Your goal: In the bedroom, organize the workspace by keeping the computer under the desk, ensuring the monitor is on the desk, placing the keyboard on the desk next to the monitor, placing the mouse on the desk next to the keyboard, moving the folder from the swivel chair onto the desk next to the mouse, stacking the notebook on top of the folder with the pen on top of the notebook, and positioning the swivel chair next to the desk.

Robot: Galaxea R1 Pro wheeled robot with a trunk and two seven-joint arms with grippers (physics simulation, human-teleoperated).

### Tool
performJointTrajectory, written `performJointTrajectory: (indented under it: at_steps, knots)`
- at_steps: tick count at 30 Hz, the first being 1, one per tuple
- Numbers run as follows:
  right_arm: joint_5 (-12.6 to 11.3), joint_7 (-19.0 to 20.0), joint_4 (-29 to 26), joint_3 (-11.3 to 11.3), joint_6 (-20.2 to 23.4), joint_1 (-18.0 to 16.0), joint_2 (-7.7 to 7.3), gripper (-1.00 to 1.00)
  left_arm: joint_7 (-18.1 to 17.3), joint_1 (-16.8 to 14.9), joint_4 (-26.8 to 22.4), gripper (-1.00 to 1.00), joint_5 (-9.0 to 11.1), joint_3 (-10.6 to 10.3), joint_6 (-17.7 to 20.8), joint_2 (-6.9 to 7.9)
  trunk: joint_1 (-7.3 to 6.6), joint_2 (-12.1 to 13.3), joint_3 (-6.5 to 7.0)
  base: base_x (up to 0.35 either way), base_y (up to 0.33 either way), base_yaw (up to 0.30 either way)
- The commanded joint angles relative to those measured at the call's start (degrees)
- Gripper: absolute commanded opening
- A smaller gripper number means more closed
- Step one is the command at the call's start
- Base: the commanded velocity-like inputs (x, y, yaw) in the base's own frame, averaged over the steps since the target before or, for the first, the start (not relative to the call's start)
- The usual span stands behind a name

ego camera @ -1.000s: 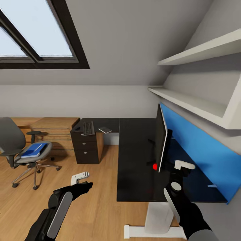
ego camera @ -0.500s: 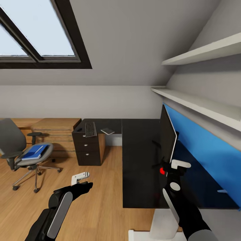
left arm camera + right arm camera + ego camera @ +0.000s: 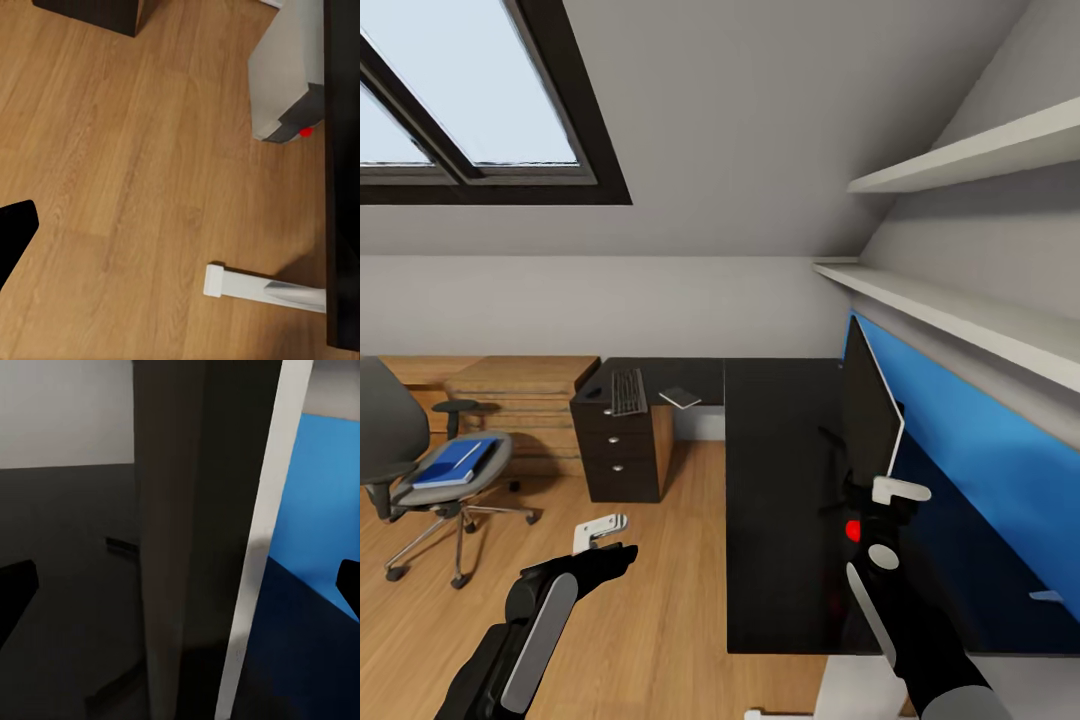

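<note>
The monitor stands edge-on and leaning over the black desk. My right gripper is at its lower edge. In the right wrist view its fingertips stand wide apart on either side of the monitor. The keyboard and a small grey notebook lie on the desk's far wing. The blue folder rests on the swivel chair at the left. My left gripper hangs open over the floor. The grey computer stands on the floor by the desk edge. Mouse and pen are too small to make out.
A black drawer unit carries the desk's far wing, with a wooden chest beside it. White shelves and a blue wall panel run along the right wall. A white desk foot lies on the wood floor.
The whole picture has shifted, so the camera moved; chair and drawers sit further left. The monitor now leans more and lies closer to my right gripper. My left arm holds its pose.
</note>
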Motion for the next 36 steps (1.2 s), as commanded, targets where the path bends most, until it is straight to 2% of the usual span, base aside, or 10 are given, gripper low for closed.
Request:
performJointTrajectory:
  at_steps: [1, 8, 22, 28, 36]
  knots:
    - [-0.2, -0.4, 0.0, 0.2, -0.1, -0.1, -0.08, 1.00, 0.5, 0.0, -0.1, 1.00, 0.6, 0.0, 0.1, 0.00, 0.02, -0.1, -0.10, 0.050, 0.000, 0.000]
    - [-0.3, -0.4, 0.0, 0.1, -0.1, 0.0, -0.11, 1.00, 0.5, -0.1, -0.1, 1.00, 0.6, -0.1, 0.1, 0.00, 0.02, -0.1, -0.10, 0.022, -0.063, 0.000]
    - [-0.3, -0.4, 0.0, 0.1, 0.0, -0.1, -0.12, 1.00, 0.6, -0.1, 0.0, 1.00, 0.6, -0.1, 0.1, 0.00, 0.02, -0.1, -0.10, 0.002, -0.272, 0.000]
    - [-0.4, -0.4, 0.0, 0.1, -0.1, -0.1, -0.12, 1.00, 0.6, -0.1, 0.0, 1.00, 0.6, 0.1, 0.1, 0.00, 0.02, -0.1, -0.10, 0.000, -0.033, 0.000]
    - [-0.4, -0.4, 0.0, 0.2, -0.1, -0.1, -0.03, 1.00, 0.6, -0.1, 0.0, 1.00, 0.7, 0.3, 0.1, 0.08, 0.02, -0.1, -0.10, -0.312, 0.000, 0.000]
